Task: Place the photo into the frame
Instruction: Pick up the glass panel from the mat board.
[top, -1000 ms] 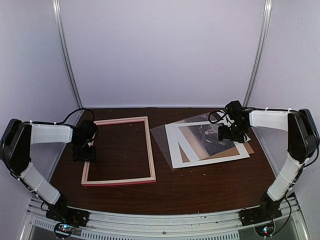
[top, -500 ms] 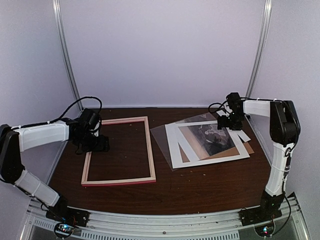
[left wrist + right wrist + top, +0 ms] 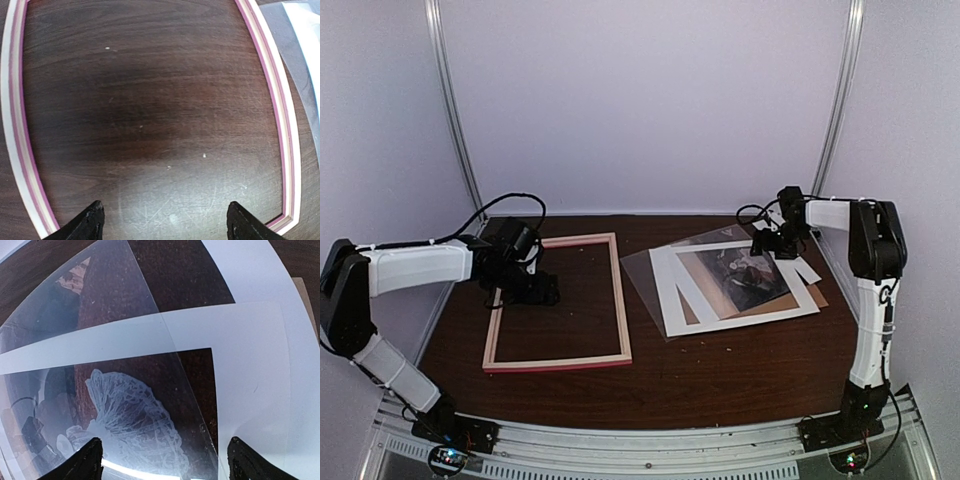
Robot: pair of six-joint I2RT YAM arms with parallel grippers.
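The frame lies flat on the left half of the table, its pale wood side up and a pink edge showing. My left gripper hovers over the frame's inside near its left bar. In the left wrist view this gripper is open over bare tabletop, with the frame's bars on either side. The photo lies at the right in a loose stack. My right gripper hangs over the stack's far edge. In the right wrist view it is open above the photo's pale figure.
A clear sheet lies over the photo and sticks out at the far left of the stack. White card pieces lie around the photo, and a brown backing board lies under the stack's right side. White walls enclose the table.
My left gripper has moved right from the frame's left bar to over the frame's inside, its fingers spreading. My right gripper has drawn back toward the far edge of the stack.
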